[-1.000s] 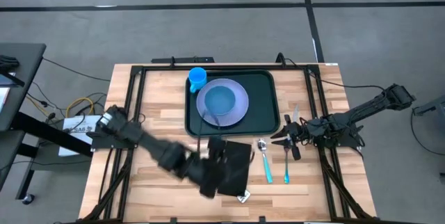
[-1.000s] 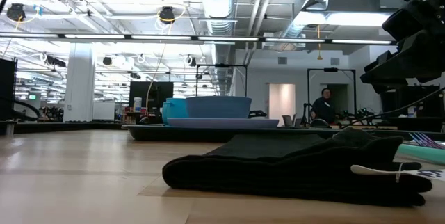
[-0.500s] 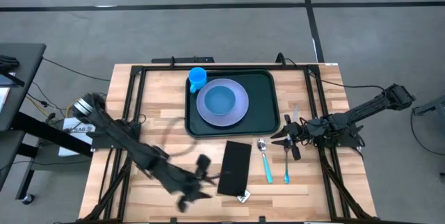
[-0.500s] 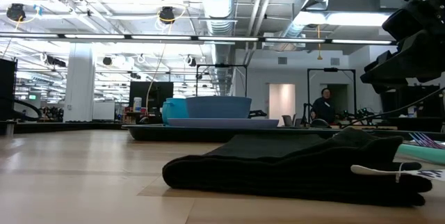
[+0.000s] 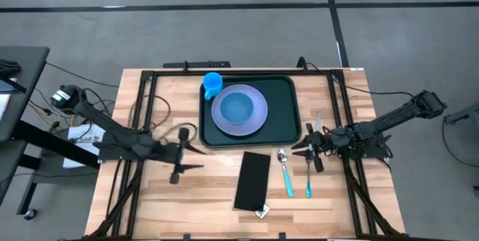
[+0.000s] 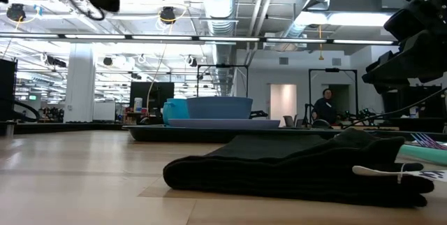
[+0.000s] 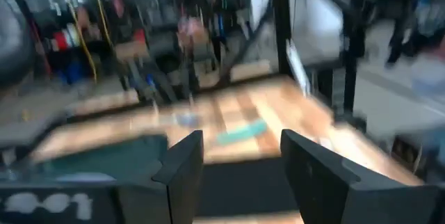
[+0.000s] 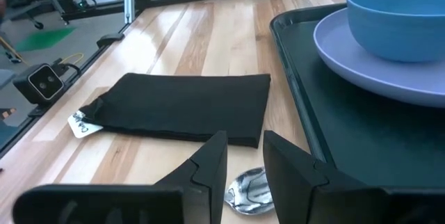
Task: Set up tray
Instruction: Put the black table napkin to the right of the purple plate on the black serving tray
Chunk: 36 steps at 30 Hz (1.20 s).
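Tray (image 5: 288, 117) sits upper centre of the high view, long axis running L–R across the table. On it: plate (image 5: 239, 110) w/ a blue bowl (image 5: 238, 107) centred, blue cup (image 5: 212, 84) at the tray's upper-left corner.

Off the tray, all just below its lower edge: napkin (image 5: 253, 180) lower centre, long axis near vertical in frame, slightly tilted; spoon (image 5: 285, 171) and a second teal-handled utensil (image 5: 307, 175) to the napkin's right, both lying roughly vertical, side by side but apart.

R gripper (image 5: 305, 150) hangs right of centre, beside the tray's lower-right corner and just above the utensil pair. Fingers narrowly parted, nothing between them; right wrist view shows the spoon bowl just ahead of the tips.

L gripper (image 5: 187, 156) is left of centre, lower-left of the tray, well apart from the napkin. Fingers part open, empty.

Key relation, as I judge it: utensils lie directly under/next to the R gripper, so R arm is the nearer one for them. Napkin lies btwn the two arms, its near long edge facing the L gripper. A lift up-frame would put any of them on the tray.
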Available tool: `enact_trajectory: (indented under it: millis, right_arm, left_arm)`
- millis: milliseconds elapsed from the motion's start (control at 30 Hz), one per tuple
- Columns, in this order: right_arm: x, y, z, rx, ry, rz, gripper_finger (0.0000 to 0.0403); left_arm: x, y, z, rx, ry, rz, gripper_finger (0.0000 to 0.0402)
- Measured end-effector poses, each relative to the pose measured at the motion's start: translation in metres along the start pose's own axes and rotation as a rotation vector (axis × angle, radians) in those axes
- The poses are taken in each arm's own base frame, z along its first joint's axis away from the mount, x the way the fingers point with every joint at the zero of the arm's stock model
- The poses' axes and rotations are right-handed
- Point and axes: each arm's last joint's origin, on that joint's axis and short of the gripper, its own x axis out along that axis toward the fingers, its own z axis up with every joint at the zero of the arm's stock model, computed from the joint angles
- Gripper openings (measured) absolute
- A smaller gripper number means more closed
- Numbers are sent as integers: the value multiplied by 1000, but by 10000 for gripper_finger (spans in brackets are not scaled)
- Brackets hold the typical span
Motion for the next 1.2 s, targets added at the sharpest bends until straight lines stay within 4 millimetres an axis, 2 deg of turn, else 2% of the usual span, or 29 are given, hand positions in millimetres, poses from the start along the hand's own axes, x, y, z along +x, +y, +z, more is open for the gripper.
enact_trajectory:
  millis: [200,433,500,700,933,1200]
  right_arm:
    - [0,0,0,0,2,0,87]
    - [0,1,6,-62,-64,6,87]
    - [-1,2,11,-26,-111,16,87]
    - [-6,5,33,278,-337,102,87]
    - [-15,7,56,286,-550,116,87]
    - [-23,5,69,352,-710,59,87]
  left_arm:
    - [-13,5,5,31,-49,-4,180]
    - [-14,6,1,25,-2,15,180]
    - [-14,6,1,26,8,34,180]
    - [-14,7,0,24,15,48,180]
    - [-14,7,0,-3,15,48,180]
    - [-14,6,-1,-2,22,47,180]
